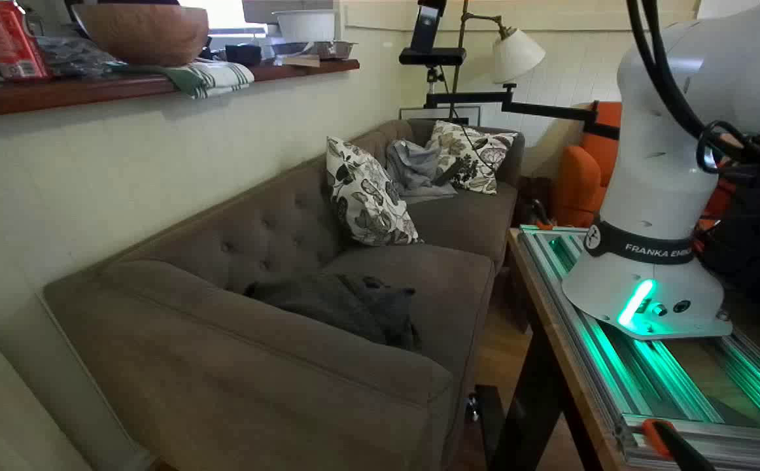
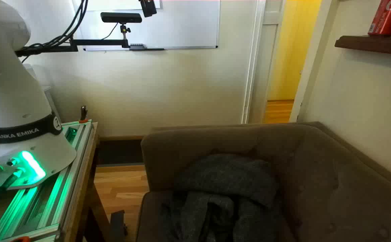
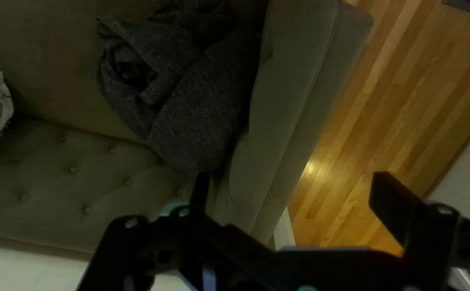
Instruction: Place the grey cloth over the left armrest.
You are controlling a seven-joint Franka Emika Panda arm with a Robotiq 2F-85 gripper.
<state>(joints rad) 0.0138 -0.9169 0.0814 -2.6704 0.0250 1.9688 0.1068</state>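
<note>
A dark grey cloth point(image 1: 341, 304) lies bunched on the sofa seat, against the inner side of the armrest point(image 1: 269, 366). In an exterior view the cloth point(image 2: 229, 178) is a rumpled heap in front of the armrest point(image 2: 195, 143). In the wrist view the folded cloth point(image 3: 202, 105) lies beside the armrest point(image 3: 287, 93), whose top is bare. My gripper point(image 3: 295, 182) is open and empty, its black fingers wide apart above the armrest's end and the floor. One fingertip overlaps the cloth's edge in the picture; contact cannot be told. The gripper shows at the top edge of both exterior views.
A lighter grey cloth point(image 1: 416, 167) lies farther along the sofa between a patterned pillow point(image 1: 367, 196) and another one point(image 1: 475, 154). A wall shelf point(image 1: 301, 70) with a bowl and can runs above the sofa back. The robot's table point(image 1: 550, 314) stands before the sofa.
</note>
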